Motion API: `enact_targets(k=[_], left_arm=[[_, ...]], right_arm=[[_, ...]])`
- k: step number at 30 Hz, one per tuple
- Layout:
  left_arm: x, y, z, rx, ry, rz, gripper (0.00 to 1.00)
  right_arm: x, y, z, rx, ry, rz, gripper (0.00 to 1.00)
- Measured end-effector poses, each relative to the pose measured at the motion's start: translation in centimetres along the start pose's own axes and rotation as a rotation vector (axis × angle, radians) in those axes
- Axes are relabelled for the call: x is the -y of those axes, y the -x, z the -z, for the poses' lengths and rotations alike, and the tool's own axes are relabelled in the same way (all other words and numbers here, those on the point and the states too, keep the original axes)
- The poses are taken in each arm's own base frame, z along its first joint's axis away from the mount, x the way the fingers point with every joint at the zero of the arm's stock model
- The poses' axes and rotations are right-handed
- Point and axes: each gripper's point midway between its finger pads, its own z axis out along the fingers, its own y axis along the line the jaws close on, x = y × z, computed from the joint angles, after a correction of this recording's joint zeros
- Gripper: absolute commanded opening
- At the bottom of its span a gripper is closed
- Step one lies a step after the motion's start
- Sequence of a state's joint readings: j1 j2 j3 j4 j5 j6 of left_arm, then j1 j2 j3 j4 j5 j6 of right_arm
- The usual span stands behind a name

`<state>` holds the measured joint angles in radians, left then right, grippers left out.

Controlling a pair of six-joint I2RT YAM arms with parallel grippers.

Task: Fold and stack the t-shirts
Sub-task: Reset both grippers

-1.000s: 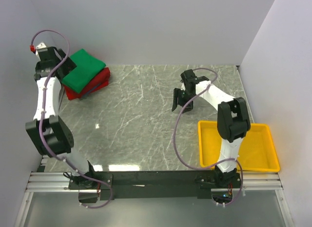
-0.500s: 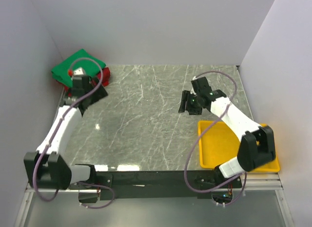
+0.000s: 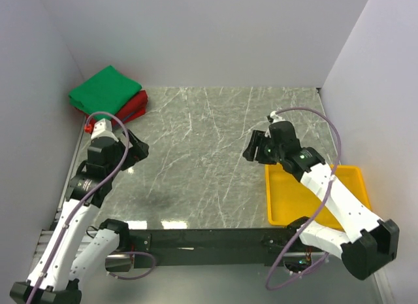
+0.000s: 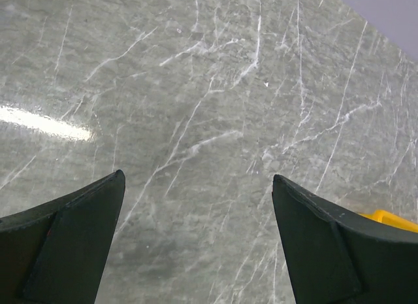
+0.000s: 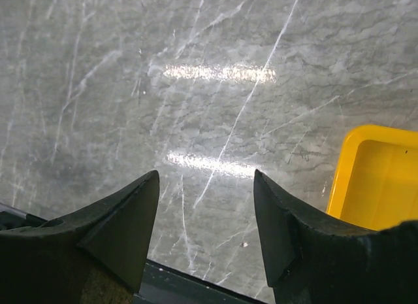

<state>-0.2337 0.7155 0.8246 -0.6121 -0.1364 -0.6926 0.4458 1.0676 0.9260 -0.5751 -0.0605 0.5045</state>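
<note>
Both grippers stand open and empty over the marble table. The left gripper (image 4: 196,180) has its dark fingers (image 4: 72,238) spread as wide as they go, with only veined grey stone between them. The right gripper (image 5: 206,176) has its jaws parted rather less, and they too close on nothing but bare tabletop.

Seen from above, the left gripper (image 3: 135,150) hangs high over the left side of the table (image 3: 196,140), pointing inward and to the right. The right gripper (image 3: 252,147) sits across from it on the right side, just beside the far left corner of the yellow tray (image 3: 294,196). That tray's rim shows at the right edge of the right wrist view (image 5: 375,180).

The t-shirts lie in the far left corner, well apart from both grippers. The green shirt (image 3: 104,88), folded into a neat square, rests on top of the red shirt (image 3: 134,106), which shows only along the stack's right and near edges. How tidily the red one is folded cannot be told from this angle. The stack hangs partly over the table's left edge.
</note>
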Motion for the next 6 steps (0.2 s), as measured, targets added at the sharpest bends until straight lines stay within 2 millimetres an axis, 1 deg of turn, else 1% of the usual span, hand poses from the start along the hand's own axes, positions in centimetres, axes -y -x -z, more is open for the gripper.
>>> enact_targets(k=[3, 6], left_arm=[[-0.1, -0.1, 0.4, 0.003, -0.002, -0.001, 0.99], [-0.3, -0.3, 0.6, -0.004, 0.003, -0.002, 1.0]], right_arm=[[-0.2, 0.5, 0.9, 0.041, 0.008, 0.005, 0.66], [-0.3, 0.5, 1.6, 0.063, 0.017, 0.009, 0.66]])
